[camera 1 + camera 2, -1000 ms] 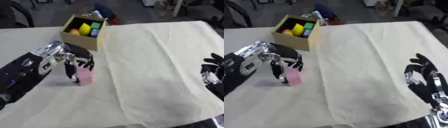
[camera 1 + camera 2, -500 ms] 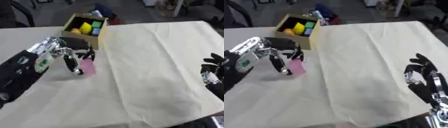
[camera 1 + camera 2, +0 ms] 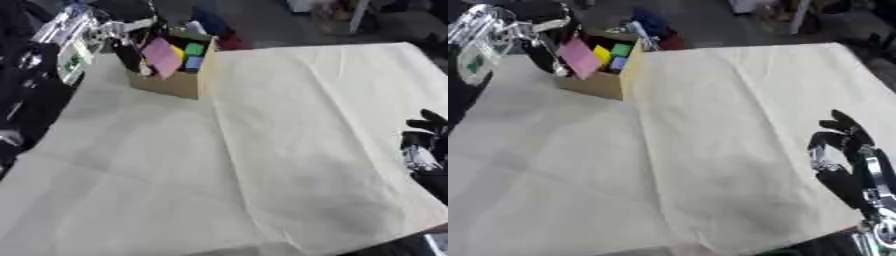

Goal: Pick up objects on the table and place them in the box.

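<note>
Your left hand (image 3: 122,37) has its fingers pinched on the flat pink block (image 3: 163,56), tilted over the near-left rim of the open cardboard box (image 3: 179,85), so release goes down and inward; your right hand (image 3: 842,150) rests open at the lower right.

A table (image 3: 289,150) draped in creased cream cloth (image 3: 737,115) stands on a dark floor (image 3: 262,20).

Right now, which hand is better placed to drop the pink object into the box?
Left. The left hand holds the pink object above the box; the right hand idles far off.
</note>
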### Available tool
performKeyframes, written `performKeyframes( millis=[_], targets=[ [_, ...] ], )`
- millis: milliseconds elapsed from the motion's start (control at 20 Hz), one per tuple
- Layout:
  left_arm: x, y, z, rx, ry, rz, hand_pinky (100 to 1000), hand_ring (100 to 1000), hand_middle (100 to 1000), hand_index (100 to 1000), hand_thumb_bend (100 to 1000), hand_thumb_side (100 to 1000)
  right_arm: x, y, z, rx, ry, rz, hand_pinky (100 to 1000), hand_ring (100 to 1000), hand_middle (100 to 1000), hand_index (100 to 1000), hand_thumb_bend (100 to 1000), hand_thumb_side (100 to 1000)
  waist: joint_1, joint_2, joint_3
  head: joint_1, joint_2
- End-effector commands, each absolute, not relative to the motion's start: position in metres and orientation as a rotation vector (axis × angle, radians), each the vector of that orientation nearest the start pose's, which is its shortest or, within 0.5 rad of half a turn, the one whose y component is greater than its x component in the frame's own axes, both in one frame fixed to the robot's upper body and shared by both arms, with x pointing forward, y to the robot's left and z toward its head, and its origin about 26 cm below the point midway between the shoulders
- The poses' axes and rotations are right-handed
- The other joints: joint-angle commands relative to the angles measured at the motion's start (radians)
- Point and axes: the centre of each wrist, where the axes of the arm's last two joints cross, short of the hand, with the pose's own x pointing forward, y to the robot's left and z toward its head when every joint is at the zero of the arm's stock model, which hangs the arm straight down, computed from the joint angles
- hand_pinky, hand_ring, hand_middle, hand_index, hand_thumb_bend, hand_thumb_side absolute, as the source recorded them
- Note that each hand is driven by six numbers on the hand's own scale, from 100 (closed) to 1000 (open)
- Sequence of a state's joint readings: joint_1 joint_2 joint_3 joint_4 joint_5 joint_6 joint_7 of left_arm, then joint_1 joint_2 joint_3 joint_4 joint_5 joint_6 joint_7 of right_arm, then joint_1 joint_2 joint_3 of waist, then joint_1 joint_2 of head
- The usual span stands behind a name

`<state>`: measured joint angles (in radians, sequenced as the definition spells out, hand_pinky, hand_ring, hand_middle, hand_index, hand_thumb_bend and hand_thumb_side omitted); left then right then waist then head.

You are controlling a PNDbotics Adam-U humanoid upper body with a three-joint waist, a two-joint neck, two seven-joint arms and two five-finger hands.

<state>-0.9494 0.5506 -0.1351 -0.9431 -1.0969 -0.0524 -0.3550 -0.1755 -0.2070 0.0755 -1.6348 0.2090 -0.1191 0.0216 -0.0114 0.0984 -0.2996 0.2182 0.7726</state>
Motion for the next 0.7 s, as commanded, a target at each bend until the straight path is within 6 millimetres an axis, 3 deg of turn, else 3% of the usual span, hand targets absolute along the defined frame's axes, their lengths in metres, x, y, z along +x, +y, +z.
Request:
performKeyframes(
  millis=[50,150,250,300,400,550,700],
  targets=[
    [0.485,0.330,0.216,1.341,-1.141,-1.215,543,490,484,712,404,100,0.319,-0.252,0.066,-0.218,-1.914,0.476,859,774,788,941,100,429,-0.007,-0.022,-0.006,0.010,-0.003],
    [0.490,0.332,0.204,1.378,-1.130,-1.086,635,581,580,790,419,124,0.319,-0.251,0.066,-0.212,-1.915,0.479,859,774,788,941,100,429,-0.007,-0.020,-0.012,0.016,-0.003],
    [0.492,0.333,0.195,1.391,-1.131,-1.017,653,600,601,808,429,159,0.319,-0.251,0.066,-0.210,-1.914,0.479,859,774,788,941,100,429,-0.006,-0.019,-0.017,0.019,-0.003],
    [0.492,0.334,0.192,1.398,-1.131,-0.993,728,695,714,866,495,340,0.319,-0.251,0.066,-0.210,-1.915,0.479,859,774,788,941,100,429,-0.006,-0.019,-0.018,0.020,-0.003],
    [0.491,0.337,0.190,1.416,-1.129,-0.958,806,777,810,909,557,479,0.319,-0.251,0.066,-0.210,-1.915,0.478,859,774,788,941,100,429,-0.006,-0.019,-0.019,0.020,-0.003],
    [0.488,0.345,0.194,1.458,-1.129,-0.898,837,807,849,930,558,545,0.319,-0.252,0.065,-0.212,-1.914,0.475,860,773,788,941,100,429,-0.008,-0.020,-0.016,0.018,-0.003],
    [0.484,0.354,0.201,1.459,-1.157,-0.846,820,791,831,925,519,545,0.319,-0.252,0.065,-0.214,-1.913,0.472,859,773,788,942,100,430,-0.010,-0.022,-0.005,0.019,-0.003]
  ],
)
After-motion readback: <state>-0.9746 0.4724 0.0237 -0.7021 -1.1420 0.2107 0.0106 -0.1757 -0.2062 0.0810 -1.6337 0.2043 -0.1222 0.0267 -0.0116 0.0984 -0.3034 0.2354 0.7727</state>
